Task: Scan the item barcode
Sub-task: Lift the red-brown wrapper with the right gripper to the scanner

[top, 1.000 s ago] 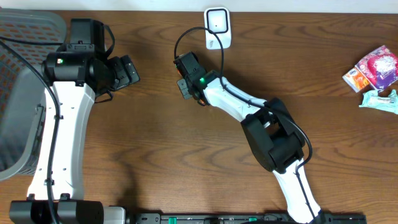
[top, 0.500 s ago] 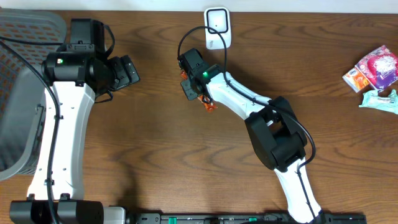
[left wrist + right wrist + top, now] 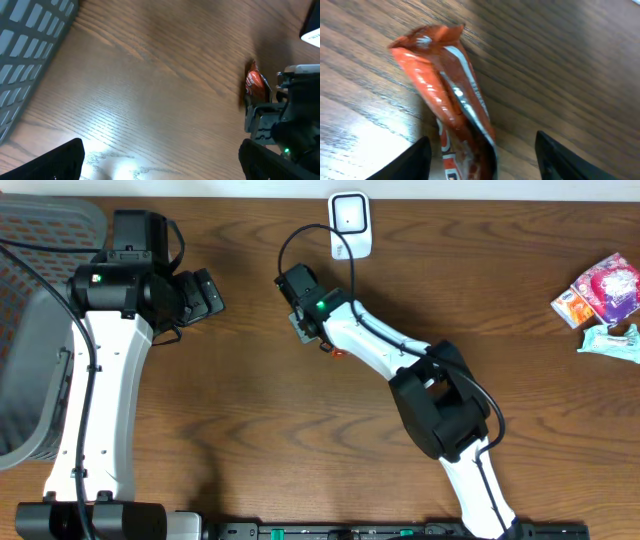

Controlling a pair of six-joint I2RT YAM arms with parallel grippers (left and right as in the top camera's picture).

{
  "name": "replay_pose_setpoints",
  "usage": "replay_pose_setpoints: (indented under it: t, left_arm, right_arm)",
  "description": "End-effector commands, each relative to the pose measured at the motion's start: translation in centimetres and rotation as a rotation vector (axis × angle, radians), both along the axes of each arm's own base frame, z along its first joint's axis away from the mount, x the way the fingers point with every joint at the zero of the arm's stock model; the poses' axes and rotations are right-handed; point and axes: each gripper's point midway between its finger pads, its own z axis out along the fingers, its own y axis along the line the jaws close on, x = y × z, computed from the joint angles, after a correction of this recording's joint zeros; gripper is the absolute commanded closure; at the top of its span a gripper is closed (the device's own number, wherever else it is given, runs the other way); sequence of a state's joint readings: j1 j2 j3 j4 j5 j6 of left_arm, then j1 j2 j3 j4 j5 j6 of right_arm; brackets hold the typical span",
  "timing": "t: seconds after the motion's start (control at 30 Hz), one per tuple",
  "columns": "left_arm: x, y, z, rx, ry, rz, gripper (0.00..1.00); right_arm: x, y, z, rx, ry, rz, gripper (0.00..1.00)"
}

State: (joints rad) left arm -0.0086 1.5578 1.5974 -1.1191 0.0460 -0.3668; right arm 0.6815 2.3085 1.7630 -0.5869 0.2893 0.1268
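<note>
"So, has the right gripper (image 3: 481,144) let go?"

"Yes. Its jaws just spread, and the orange packet (image 3: 447,95) lies loose on the tabletop (image 3: 250,410), just near of the scanner (image 3: 350,220). Probably scanned already."

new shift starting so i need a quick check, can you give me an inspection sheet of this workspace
surface: table, brown wood, no spills seen
job's things: packet, orange, lying on the table under the right claw; scanner, white, at the top edge in the overhead view
clutter: snacks bunched at the right edge
claws: left claw open, empty; right claw open, fingers either side of the packet, not gripping it
cables: cable, black, loops by the right wrist near the scanner
surroundings: basket, grey, at the left
</note>
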Motion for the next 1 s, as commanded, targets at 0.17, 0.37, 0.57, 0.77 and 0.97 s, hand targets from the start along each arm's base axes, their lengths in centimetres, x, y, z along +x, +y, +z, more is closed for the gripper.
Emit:
replay_pose_setpoints:
  t: [0.17,0.37,0.57,0.77,0.97]
  left_arm:
    - [-0.1,0.2,0.6,0.007,-0.017,0.01,0.02]
    - [-0.1,0.2,0.6,0.007,-0.017,0.01,0.02]
    - [-0.1,0.2,0.6,0.007,-0.017,0.01,0.02]
    - [-0.1,0.2,0.6,0.007,-0.017,0.01,0.02]
    - [-0.1,0.2,0.6,0.007,-0.017,0.01,0.02]
  right_arm:
    - [0.0,1.6,2.3,0.008,-0.057,0.04,0.44]
    - [0.0,0.8,-0.8,-0.028,-0.012,0.037,0.51]
    - [-0.4,1.2,-1.0,0.003,0.02,0.052,0.96]
    - [0.0,2.1,0.7,0.116,0.058,0.05,0.99]
    - [1.1,3.8,6.1,0.429,0.16,0.116,0.99]
